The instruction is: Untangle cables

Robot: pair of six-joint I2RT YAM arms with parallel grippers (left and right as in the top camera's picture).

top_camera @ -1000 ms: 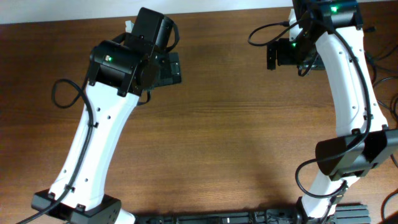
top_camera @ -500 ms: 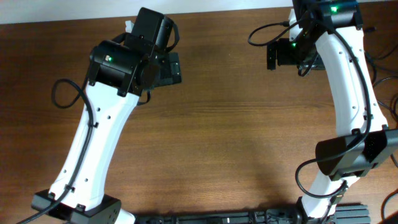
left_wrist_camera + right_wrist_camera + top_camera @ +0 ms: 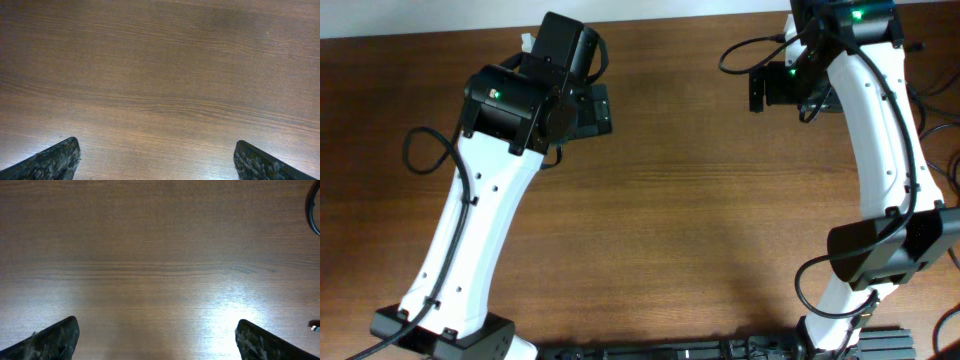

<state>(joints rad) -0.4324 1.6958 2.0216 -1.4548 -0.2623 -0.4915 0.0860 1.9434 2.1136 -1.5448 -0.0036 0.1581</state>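
Overhead view of a brown wood-grain tabletop with two white robot arms with black joints reaching across it. The left arm rises from the bottom left corner and leans toward the upper middle. Its black wrist sits near the far edge of the tabletop. The right arm runs up the right side from the bottom right corner, and its wrist turns inward near the top. A small green light glows on each arm.

In the left wrist view, the left hand is spread wide. Its two dark, rough-textured fingertips show only at the bottom corners of the picture, with bare wood grain between them. Nothing is held or touched.

In the right wrist view, the right hand is spread just as wide. Its fingertips are also in the bottom corners, over bare wood with a bright patch of reflected light. It holds nothing.

The cables show at the right edge of the overhead view and in the right wrist view. In the latter, a thin black cord arcs in at the upper right edge, mostly cut off by the frame and well apart from the fingers. A tiny pale tip (perhaps a plug end, too small to tell) pokes in at the lower right edge. It cannot be told whether the tip and the cord join, or whether there are loops or knots.
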